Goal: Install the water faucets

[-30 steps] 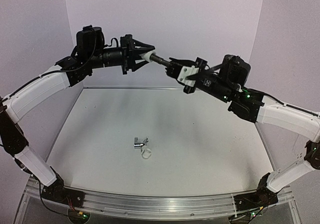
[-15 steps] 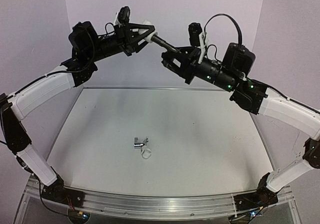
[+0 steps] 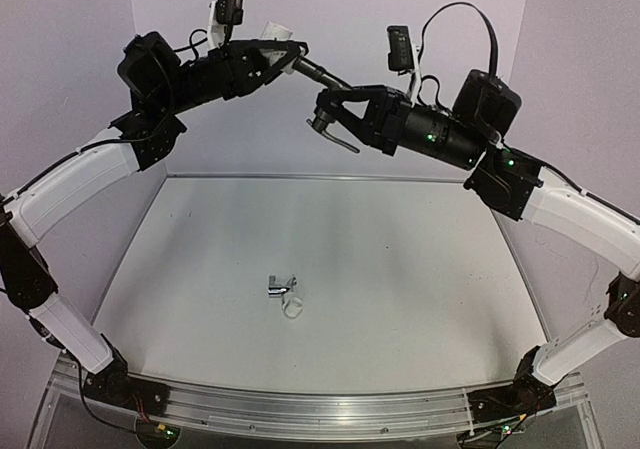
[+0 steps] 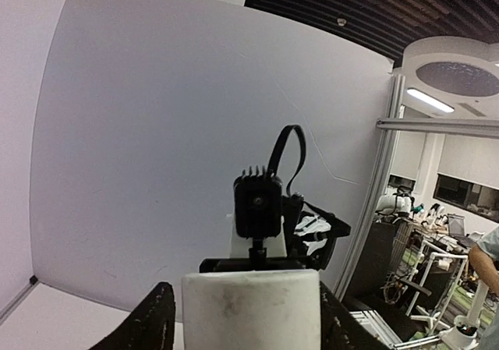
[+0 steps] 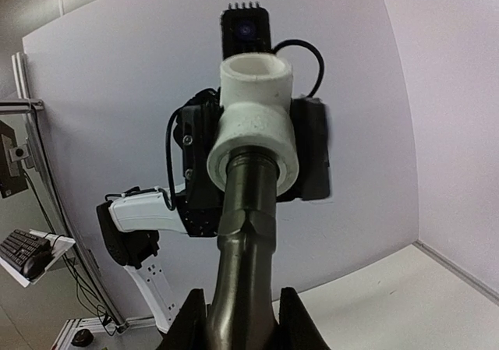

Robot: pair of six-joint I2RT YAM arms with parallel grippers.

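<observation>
Black faucet (image 3: 318, 72) sits high above the table (image 3: 420, 269), bridging my two grippers. My left gripper (image 3: 282, 57) is clamped on the white elbow fitting (image 3: 275, 33), whose socket takes the faucet's stem. My right gripper (image 3: 335, 104) is closed around the faucet's body, with its lever below my fingers.

No readable text is showing in any view.
The faucet (image 5: 245, 233), the white elbow fitting (image 5: 253, 124) and the surface (image 3: 400, 259) are showing no legible lettering or numbers, and the background room (image 4: 437, 210) in the left wrist view is appearing too small and blurred to read.
</observation>
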